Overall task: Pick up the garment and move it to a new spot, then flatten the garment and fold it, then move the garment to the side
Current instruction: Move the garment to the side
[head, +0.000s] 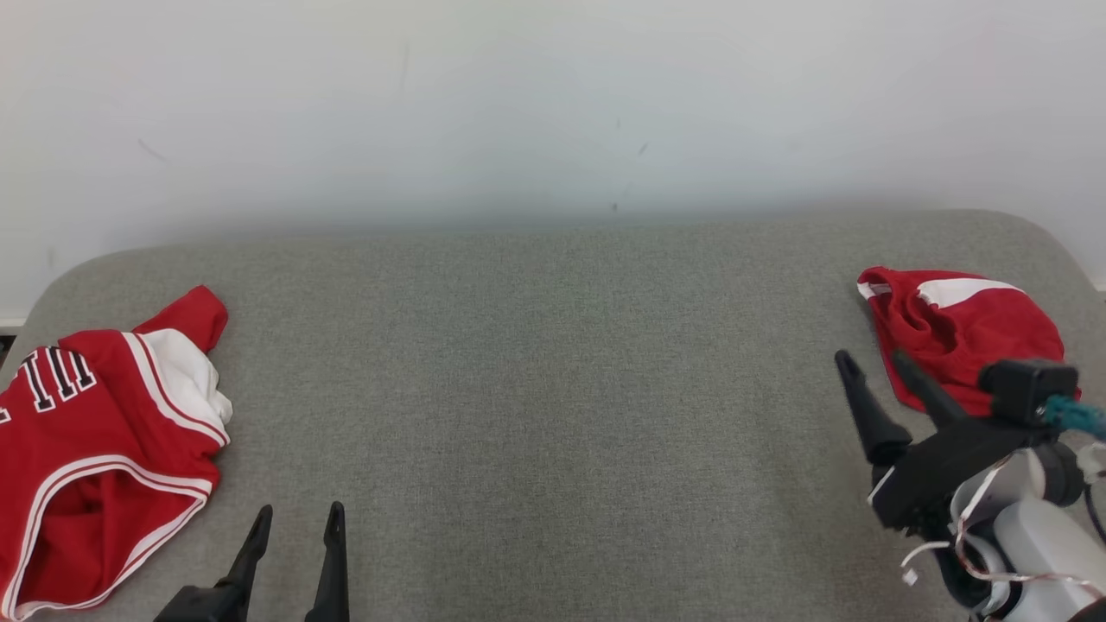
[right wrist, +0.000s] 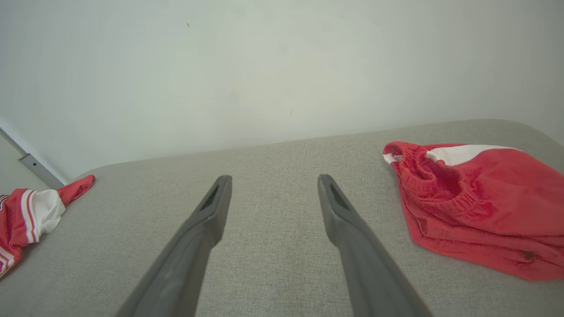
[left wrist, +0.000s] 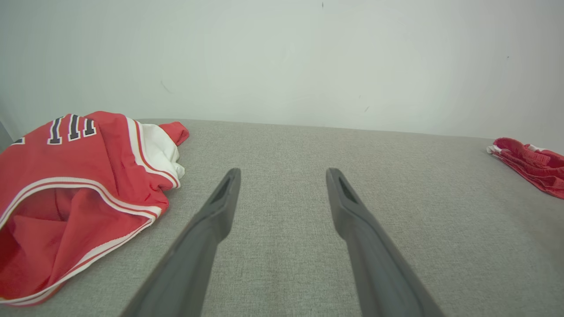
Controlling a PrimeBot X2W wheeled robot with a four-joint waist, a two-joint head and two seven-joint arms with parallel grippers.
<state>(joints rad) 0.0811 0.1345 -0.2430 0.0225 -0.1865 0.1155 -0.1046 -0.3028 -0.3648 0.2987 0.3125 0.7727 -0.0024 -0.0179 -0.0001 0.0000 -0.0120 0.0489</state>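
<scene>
Left pincer [head: 299, 511] splayed over nubby grey cushion [head: 553, 389]; rumpled red jersey [head: 95, 449] beside.

You're looking at a cushion [head: 553, 363] of coarse grey woven cloth, matt. The jersey [head: 95, 449] is thin, smooth red cloth; the shorts [head: 959, 337] look softer, nappy. The left gripper [left wrist: 283, 172] and right gripper [right wrist: 274, 178] are matt dark plastic.

Bright, even, soft light; wide-angle wrist distortion.
</scene>
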